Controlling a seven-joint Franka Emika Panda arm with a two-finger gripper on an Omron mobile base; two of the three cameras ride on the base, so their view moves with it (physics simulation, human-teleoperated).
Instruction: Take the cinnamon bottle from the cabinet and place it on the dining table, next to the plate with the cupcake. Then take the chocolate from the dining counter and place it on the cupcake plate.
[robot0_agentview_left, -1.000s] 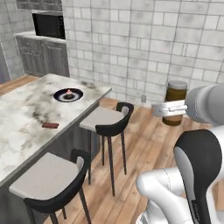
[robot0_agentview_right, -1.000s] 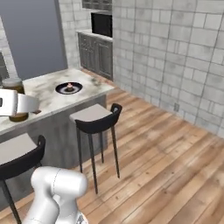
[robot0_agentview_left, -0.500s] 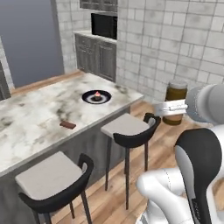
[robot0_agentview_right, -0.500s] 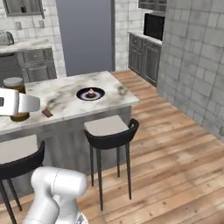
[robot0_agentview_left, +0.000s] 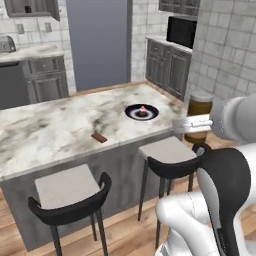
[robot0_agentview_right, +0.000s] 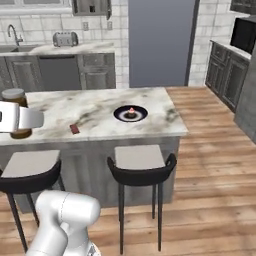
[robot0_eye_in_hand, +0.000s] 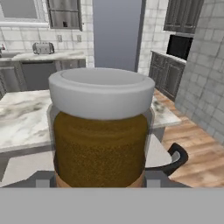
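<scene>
two stools (robot0_agentview_left: 170, 159) stand along the near side of the marble counter (robot0_agentview_left: 50, 130), which runs across the middle of the left base view. on the counter, right of centre in that view, sits the dark plate (robot0_agentview_left: 141, 112) with the cupcake (robot0_agentview_left: 142, 109) on it; the small brown chocolate (robot0_agentview_left: 99, 137) lies lower left of the plate, well apart from it and near the counter's front edge. in the right base view the plate (robot0_agentview_right: 130, 113) is at centre and the chocolate (robot0_agentview_right: 74, 129) to its lower left. the gripper (robot0_agentview_left: 192, 123) is at the right edge of the left base view, clamped on the cinnamon bottle (robot0_agentview_left: 198, 117), which stands upright in the air off the counter's right end, above a stool. in the right base view the bottle (robot0_agentview_right: 16, 112) shows at the left edge, partly behind the white hand. the hand view has the bottle (robot0_eye_in_hand: 101, 131) front and centre, white lid up, brown powder below, with the counter and two stools behind it. grey cabinets, a toaster (robot0_agentview_right: 64, 38) and a tall grey door (robot0_agentview_right: 160, 42) line the back wall.
</scene>
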